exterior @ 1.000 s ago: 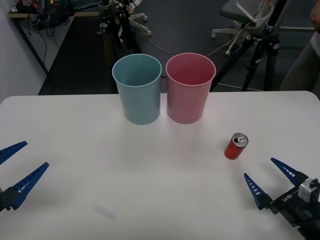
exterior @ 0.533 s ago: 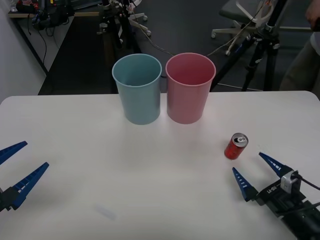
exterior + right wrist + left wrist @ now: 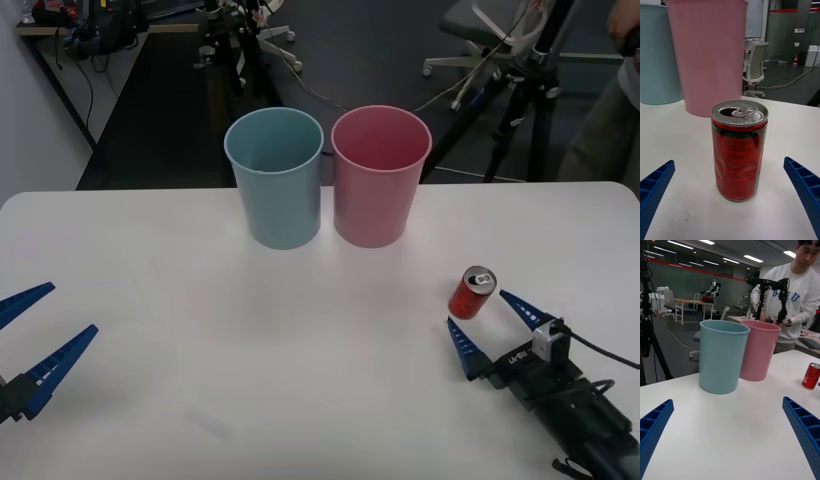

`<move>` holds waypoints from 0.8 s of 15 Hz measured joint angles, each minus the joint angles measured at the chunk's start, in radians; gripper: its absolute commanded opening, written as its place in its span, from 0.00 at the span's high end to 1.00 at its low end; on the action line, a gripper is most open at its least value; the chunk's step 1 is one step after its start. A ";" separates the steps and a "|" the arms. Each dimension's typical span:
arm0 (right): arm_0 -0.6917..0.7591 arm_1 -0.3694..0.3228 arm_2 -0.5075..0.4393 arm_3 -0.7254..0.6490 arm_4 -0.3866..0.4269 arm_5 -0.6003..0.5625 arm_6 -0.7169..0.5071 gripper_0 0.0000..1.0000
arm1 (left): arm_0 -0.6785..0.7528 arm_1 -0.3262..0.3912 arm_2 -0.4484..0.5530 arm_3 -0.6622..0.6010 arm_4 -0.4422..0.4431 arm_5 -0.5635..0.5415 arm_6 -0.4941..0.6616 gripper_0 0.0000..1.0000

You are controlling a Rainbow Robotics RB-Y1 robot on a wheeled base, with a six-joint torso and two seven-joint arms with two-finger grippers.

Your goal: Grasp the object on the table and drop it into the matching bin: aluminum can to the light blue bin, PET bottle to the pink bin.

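The small red aluminum can (image 3: pixel 472 292) stands upright on the right part of the white table (image 3: pixel 300 350), silver top and pull tab up. My right gripper (image 3: pixel 490 328) is open just short of it, its blue fingers apart from the can on both sides. In the right wrist view the can (image 3: pixel 739 150) stands centred a short way ahead between the two fingertips. The light blue bin (image 3: pixel 275 177) and the pink bin (image 3: pixel 380 175) stand side by side at the back middle. My left gripper (image 3: pixel 30 340) rests open at the table's left edge; from its wrist the can (image 3: pixel 811 376) stands far off.
A tripod (image 3: pixel 525 90) and an office chair (image 3: pixel 480 35) stand on the floor beyond the table's far right edge. Wide bare tabletop lies between the can and the bins.
My right gripper has moved forward and leftward toward the can, to just short of it, with the can ahead between its open fingertips. The can, the bins and the left arm have not moved.
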 measured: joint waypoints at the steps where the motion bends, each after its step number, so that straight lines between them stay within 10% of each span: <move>1: -0.009 0.001 0.007 0.000 0.000 0.014 -0.002 0.00 | 0.000 0.000 0.000 0.000 0.000 0.000 0.000 0.00; 12: -0.081 0.000 0.054 0.000 0.001 0.134 -0.015 0.00 | 0.000 0.000 0.000 0.000 0.000 0.000 0.000 0.00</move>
